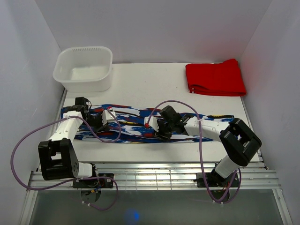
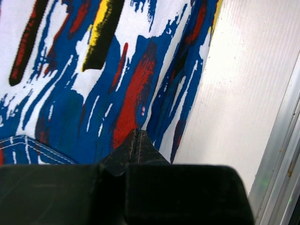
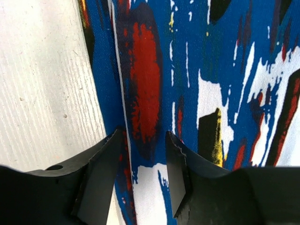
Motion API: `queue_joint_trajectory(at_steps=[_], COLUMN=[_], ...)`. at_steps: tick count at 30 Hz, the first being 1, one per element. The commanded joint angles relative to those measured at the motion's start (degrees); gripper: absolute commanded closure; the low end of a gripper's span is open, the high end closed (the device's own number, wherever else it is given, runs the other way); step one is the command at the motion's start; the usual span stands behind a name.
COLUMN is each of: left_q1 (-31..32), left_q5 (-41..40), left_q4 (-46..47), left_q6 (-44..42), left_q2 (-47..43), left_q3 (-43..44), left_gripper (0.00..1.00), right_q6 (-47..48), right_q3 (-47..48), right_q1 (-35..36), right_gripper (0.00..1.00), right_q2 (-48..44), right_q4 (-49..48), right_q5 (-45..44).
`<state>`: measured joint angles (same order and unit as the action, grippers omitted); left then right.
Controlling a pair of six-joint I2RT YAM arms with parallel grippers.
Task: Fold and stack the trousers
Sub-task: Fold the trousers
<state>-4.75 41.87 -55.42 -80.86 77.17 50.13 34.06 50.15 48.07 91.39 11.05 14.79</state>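
The trousers (image 1: 133, 124), printed blue, white and red with black and yellow streaks, lie in a long flat strip across the table's near half. My left gripper (image 1: 106, 117) rests over their left part with its fingertips pressed together; nothing shows between them in the left wrist view, where the left gripper (image 2: 136, 134) is just above the print (image 2: 93, 93). My right gripper (image 1: 158, 130) is at the strip's middle. In the right wrist view the right gripper (image 3: 143, 140) stands open, its fingers straddling the trousers (image 3: 197, 70) near their long edge beside the bare table (image 3: 42, 70).
A white plastic tub (image 1: 84, 68) stands at the back left. A plain red folded garment (image 1: 214, 77) lies at the back right. A metal rail (image 1: 150, 174) runs along the near edge, and grey walls close both sides.
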Motion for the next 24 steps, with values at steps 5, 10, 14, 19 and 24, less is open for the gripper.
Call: queue_joint_trajectory(at_steps=[5, 10, 14, 19, 24], left_q1=[-2.6, -4.0, -4.4, -4.6, -5.1], left_q5=[5.4, 6.6, 7.0, 6.2, 5.1], left_q4=[0.0, -0.7, -1.4, -2.9, -8.3], left_q6=[1.6, 1.6, 0.9, -1.1, -5.3], left_q2=[2.3, 3.7, 4.1, 2.4, -1.4], left_q3=[3.7, 5.2, 6.1, 5.2, 5.2], left_gripper=[1.0, 1.0, 1.0, 1.0, 1.0], right_q6=[0.8, 1.4, 1.6, 1.9, 2.9], right_q3=[0.3, -0.1, 0.2, 0.3, 0.6], right_q1=[0.5, 0.5, 0.6, 0.6, 0.6], right_gripper=[0.5, 0.65, 0.79, 0.92, 0.92], right_q2=[-0.9, 0.0, 0.1, -2.4, -7.8], right_q4=[0.1, -1.2, -1.2, -0.9, 2.3], right_q5=[1.3, -1.8, -2.7, -3.4, -2.7])
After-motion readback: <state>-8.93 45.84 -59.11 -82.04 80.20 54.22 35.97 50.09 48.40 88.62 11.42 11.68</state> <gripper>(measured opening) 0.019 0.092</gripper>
